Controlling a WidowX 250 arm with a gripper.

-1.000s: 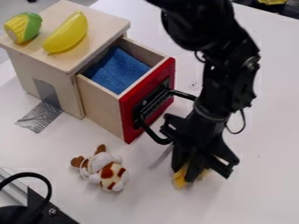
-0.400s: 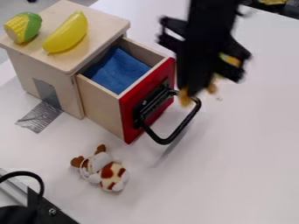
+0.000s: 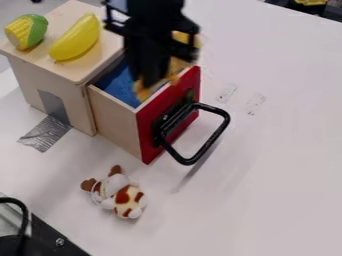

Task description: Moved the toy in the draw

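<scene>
Above the open drawer hangs my gripper, shut on an orange-yellow toy. Parts of the toy stick out around the black fingers, which hide its middle. The drawer has a red front and a black handle, and a blue cloth lies inside it. The gripper and toy cover the drawer's right part. A brown and white plush toy lies on the table in front of the drawer.
The drawer's wooden cabinet carries a yellow banana and a toy corn on top. Silver tape joins its side to the white table. Black equipment stands at the lower left.
With the orange-yellow toy, my gripper has risen from the table right of the drawer and moved up and left over it. The dark equipment at lower left has shifted slightly.
</scene>
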